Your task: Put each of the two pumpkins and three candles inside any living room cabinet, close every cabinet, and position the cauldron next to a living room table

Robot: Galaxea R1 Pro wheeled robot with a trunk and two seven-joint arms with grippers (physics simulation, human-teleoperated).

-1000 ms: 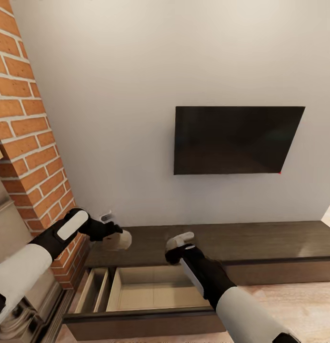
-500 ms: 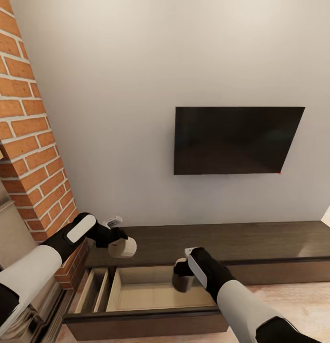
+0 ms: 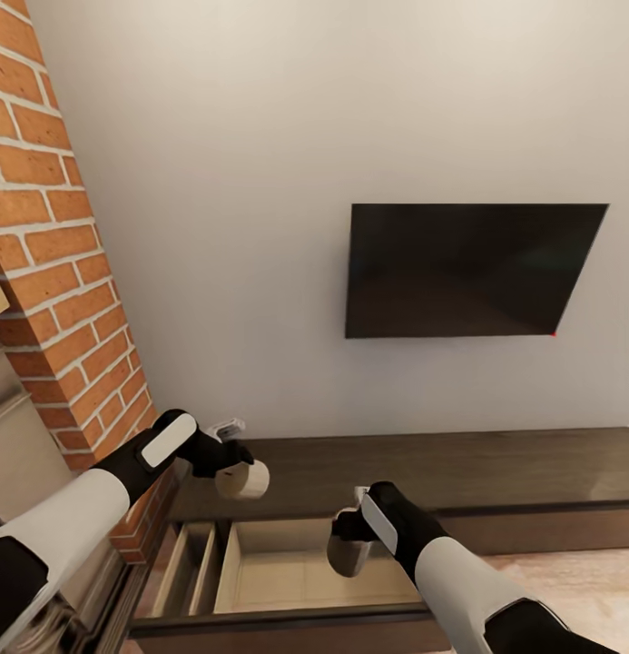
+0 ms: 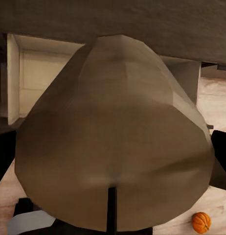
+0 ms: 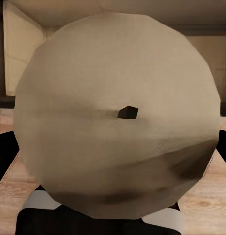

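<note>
My left gripper (image 3: 234,465) is shut on a tan candle (image 3: 243,480), held above the cabinet's (image 3: 459,468) top near its left end. In the left wrist view that candle (image 4: 113,147) looms large over the open drawer (image 4: 39,73), and one orange pumpkin (image 4: 201,222) lies on the wood floor. The right gripper (image 3: 350,536) is shut on a second candle (image 3: 348,554), hanging over the open drawer (image 3: 287,572). Seen from the right wrist, that candle's flat top (image 5: 118,112) with its dark wick faces the camera, with the drawer's pale inside behind it.
A red brick fireplace (image 3: 51,272) rises close at the left, next to the left arm. A black TV (image 3: 468,268) hangs on the white wall above the cabinet. The pulled-out drawer front (image 3: 287,627) juts toward me over the light plank floor (image 3: 586,581).
The right gripper has come down with its candle from the cabinet top to over the open drawer. The left gripper has moved its candle slightly right. The camera has shifted a little.
</note>
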